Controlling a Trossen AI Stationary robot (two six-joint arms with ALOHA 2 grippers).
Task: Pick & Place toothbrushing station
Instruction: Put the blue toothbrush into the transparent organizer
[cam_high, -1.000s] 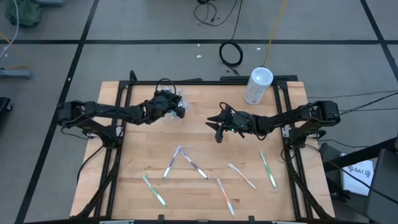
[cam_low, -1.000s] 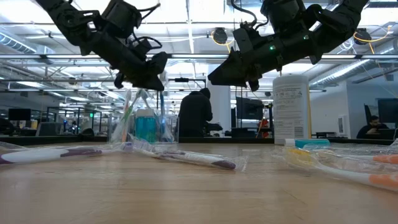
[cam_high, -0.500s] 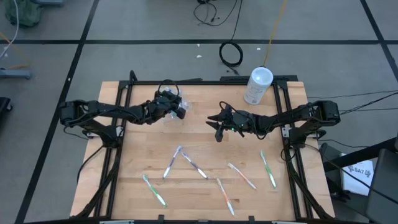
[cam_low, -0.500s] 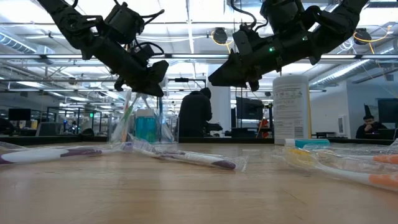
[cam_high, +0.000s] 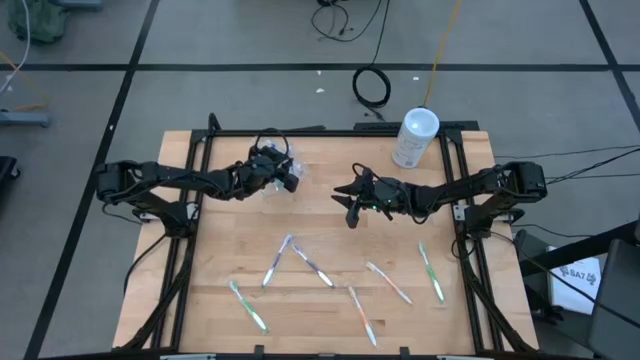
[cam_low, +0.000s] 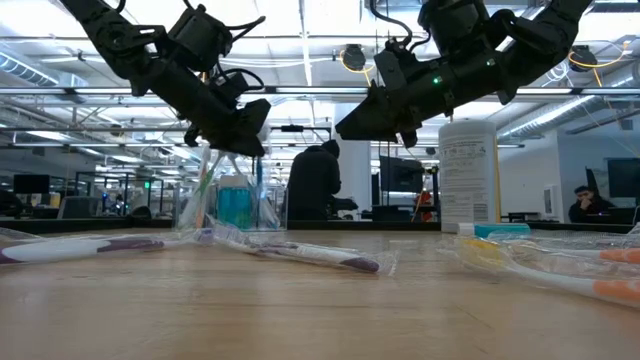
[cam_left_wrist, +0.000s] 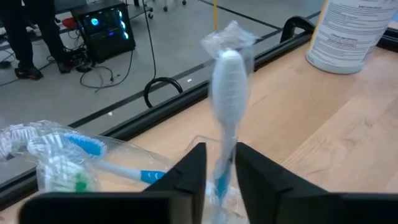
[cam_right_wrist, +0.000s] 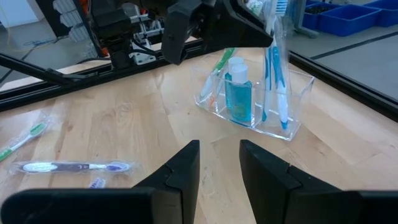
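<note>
Over the wooden table (cam_high: 330, 215), the clear holder (cam_right_wrist: 252, 99) stands near the far-left edge; the left gripper (cam_left_wrist: 216, 167) pinches a wrapped toothbrush (cam_left_wrist: 227, 81) upright above it. The right gripper (cam_right_wrist: 217, 155) hovers mid-table, fingers parted, holding nothing.

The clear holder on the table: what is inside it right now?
The clear holder contains a teal-blue bottle, a green-handled toothbrush and blue toothbrushes. The left end effector above it grips another wrapped toothbrush; its lower end is hidden.
</note>
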